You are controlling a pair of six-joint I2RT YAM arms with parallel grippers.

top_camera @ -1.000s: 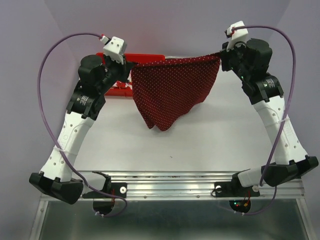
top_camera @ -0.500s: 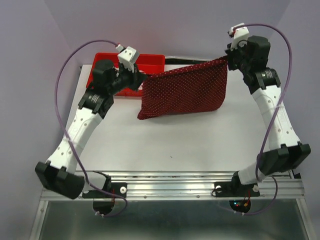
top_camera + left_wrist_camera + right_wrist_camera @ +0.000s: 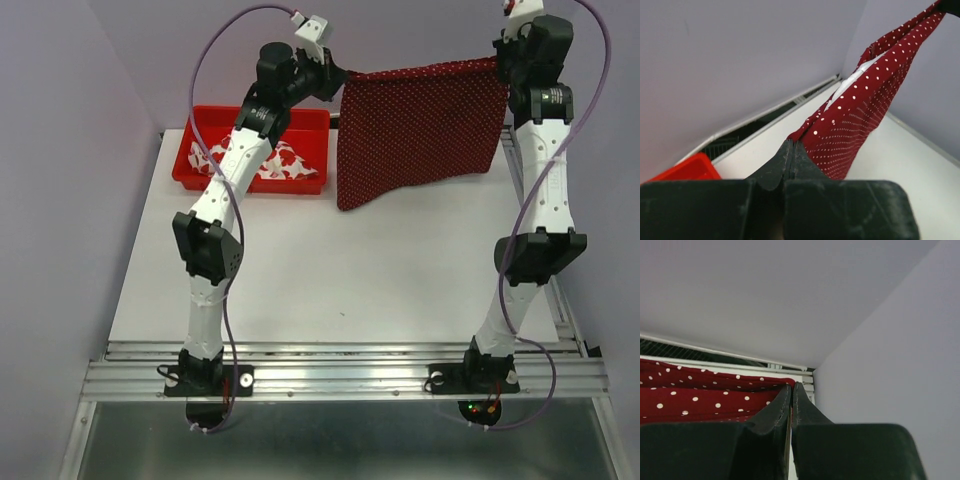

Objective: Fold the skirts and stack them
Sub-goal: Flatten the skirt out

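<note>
The dark red polka-dot skirt (image 3: pixel 420 130) hangs stretched in the air at the far side of the table, held by its two upper corners. My left gripper (image 3: pixel 340 76) is shut on its left corner; in the left wrist view (image 3: pixel 792 145) the cloth (image 3: pixel 860 110) runs away from the shut jaws. My right gripper (image 3: pixel 503 62) is shut on the right corner, and the skirt (image 3: pixel 705 400) lies left of the jaws (image 3: pixel 792 387) in the right wrist view. The white skirt with red flowers (image 3: pixel 270 165) lies crumpled in the red tray.
The red plastic tray (image 3: pixel 200 120) sits at the far left of the white table (image 3: pixel 330 280). Purple walls close in the back and both sides. A metal rail (image 3: pixel 340 365) with both arm bases runs along the near edge.
Both arms have stretched toward the back wall, carrying the hanging polka-dot skirt with them and pulling it taut. The tray with the flowered skirt is now uncovered.
</note>
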